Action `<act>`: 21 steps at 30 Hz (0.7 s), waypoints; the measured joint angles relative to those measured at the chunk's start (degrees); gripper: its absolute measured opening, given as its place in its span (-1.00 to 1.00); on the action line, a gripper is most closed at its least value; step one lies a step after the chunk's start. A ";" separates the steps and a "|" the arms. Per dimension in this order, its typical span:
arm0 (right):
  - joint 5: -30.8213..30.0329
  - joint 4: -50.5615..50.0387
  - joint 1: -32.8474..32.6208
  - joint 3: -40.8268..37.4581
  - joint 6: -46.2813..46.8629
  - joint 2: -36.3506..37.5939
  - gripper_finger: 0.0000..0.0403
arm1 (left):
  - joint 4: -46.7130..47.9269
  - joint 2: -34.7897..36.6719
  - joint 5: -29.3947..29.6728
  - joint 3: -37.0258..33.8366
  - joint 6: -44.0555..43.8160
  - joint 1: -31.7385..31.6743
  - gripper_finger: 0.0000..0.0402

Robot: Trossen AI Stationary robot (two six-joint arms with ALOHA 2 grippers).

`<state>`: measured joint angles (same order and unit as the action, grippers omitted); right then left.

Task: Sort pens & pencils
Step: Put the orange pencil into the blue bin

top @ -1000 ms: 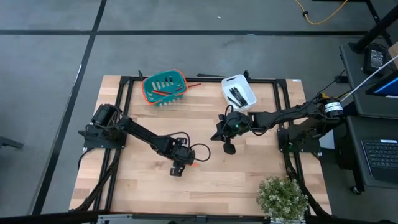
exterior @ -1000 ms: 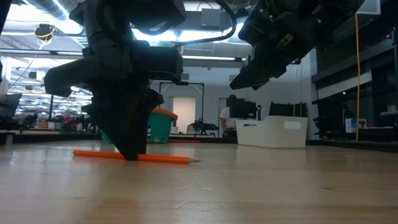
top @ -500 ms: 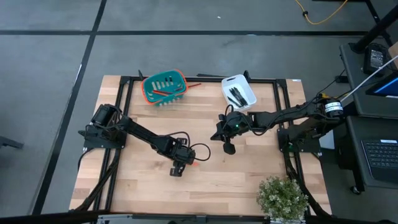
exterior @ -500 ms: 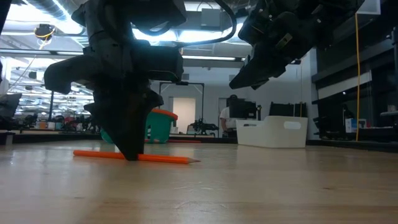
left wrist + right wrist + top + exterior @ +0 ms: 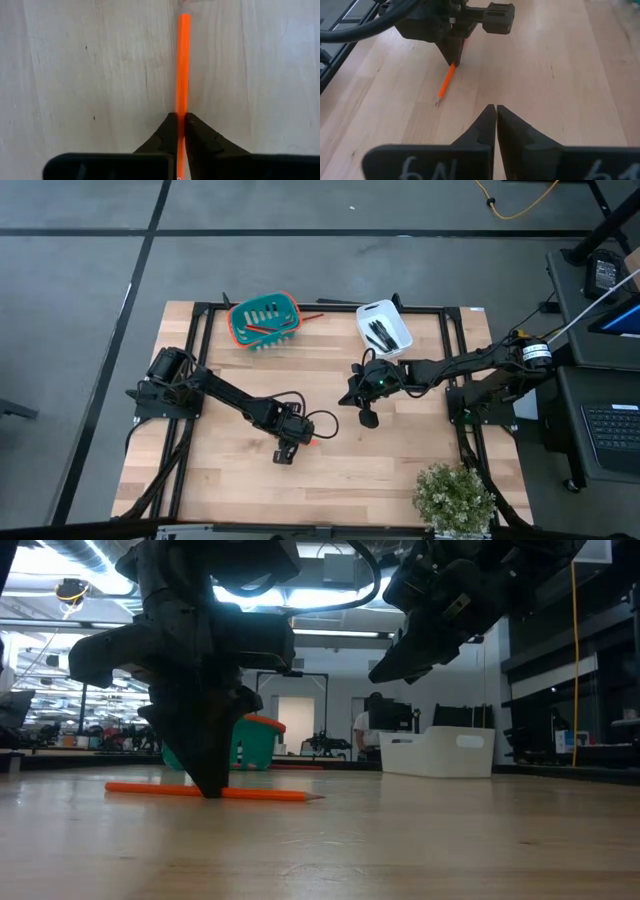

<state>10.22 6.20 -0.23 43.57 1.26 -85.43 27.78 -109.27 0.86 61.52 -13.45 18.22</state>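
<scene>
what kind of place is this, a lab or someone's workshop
Most likely a robotics lab in an open office. Two dark arms are mounted at a wooden table on a black frame, computer desks stand beside it, and the low view shows ceiling light strips and a seated person behind.

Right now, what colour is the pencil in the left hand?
Orange pencil, clearest in the left wrist view.
</scene>
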 joint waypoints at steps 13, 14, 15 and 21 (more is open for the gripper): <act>-0.02 -0.02 -0.01 0.00 0.00 0.00 -0.91 | -0.12 0.00 0.52 0.00 0.33 -0.09 -0.92; -0.02 -0.02 -0.01 0.00 0.00 0.01 -0.91 | -0.12 0.00 0.52 0.00 0.34 -0.09 -0.92; -0.02 -0.04 -0.01 0.00 0.00 0.00 -0.91 | -0.12 0.03 0.53 0.00 0.35 -0.09 -0.92; -0.02 -0.04 -0.02 0.00 0.00 0.00 -0.91 | -0.42 1.38 0.48 -0.38 0.53 -0.30 -0.92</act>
<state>10.20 6.15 -0.25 43.57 1.26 -85.43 27.36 -107.90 1.34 61.13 -12.92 17.92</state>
